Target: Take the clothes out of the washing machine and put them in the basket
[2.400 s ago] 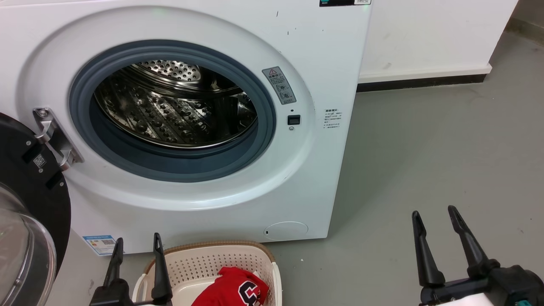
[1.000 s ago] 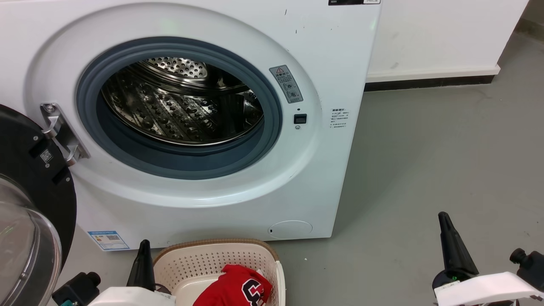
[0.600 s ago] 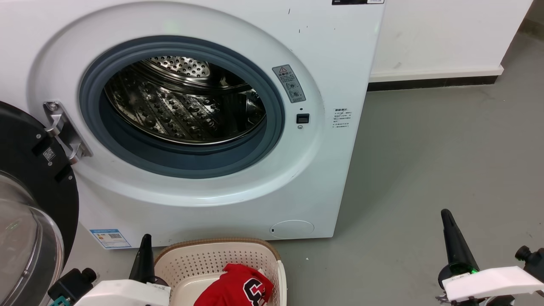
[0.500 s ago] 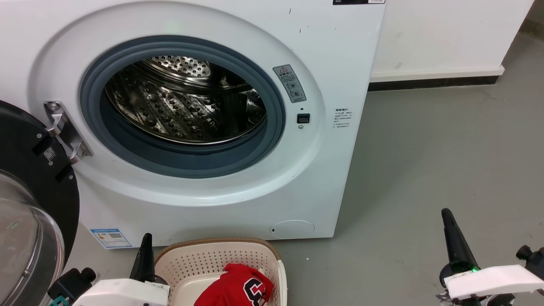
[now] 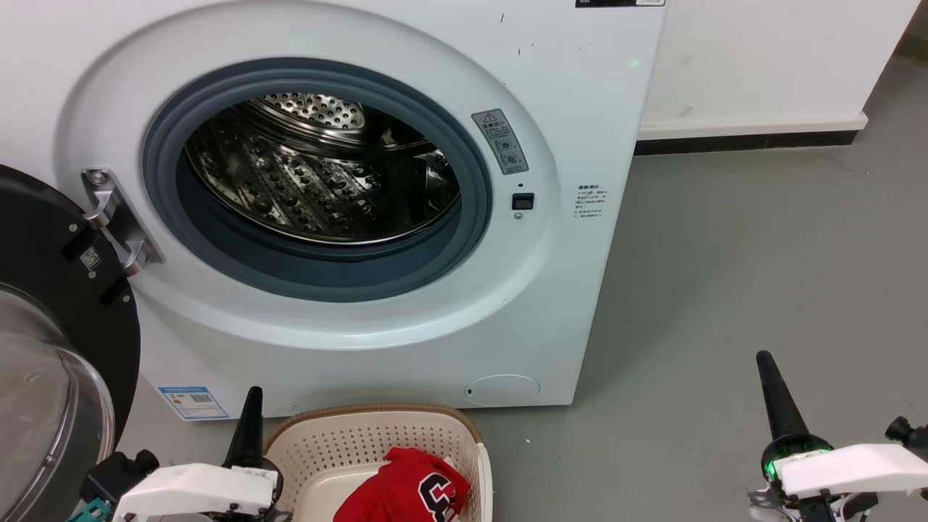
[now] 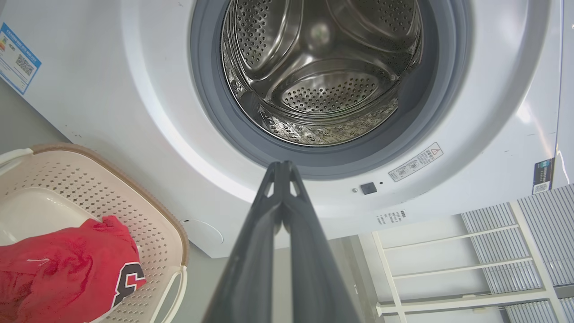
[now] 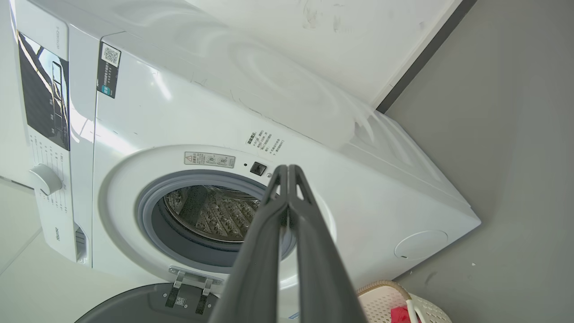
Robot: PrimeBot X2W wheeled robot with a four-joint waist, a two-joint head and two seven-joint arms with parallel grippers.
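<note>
Left jaws and right jaws are each pressed together, holding nothing. The red clothes (image 5: 402, 487) lie in the basket (image 5: 362, 444), just beside the left jaws. The washing machine (image 5: 573, 304) stands ahead of both, its drum (image 5: 319, 188) looking bare. This is likely a last check: look behind the grey ring (image 5: 326, 281) for hidden cloth, keeping both jaws off the basket rim.

Bot's left gripper (image 5: 253, 399), two long dark fingers, sits lower left in head view, rolled edge-on so it reads as 1 spike pointing up. Its wrist cam shows the tips pressed together. Same w/ the right gripper (image 5: 764, 362), lower right: edge-on, tips touching. White left forearm (image 5: 196, 487) & white right forearm (image 5: 848, 467) lie approx level; a green light (image 5: 786, 457) glows at the right wrist.
</note>
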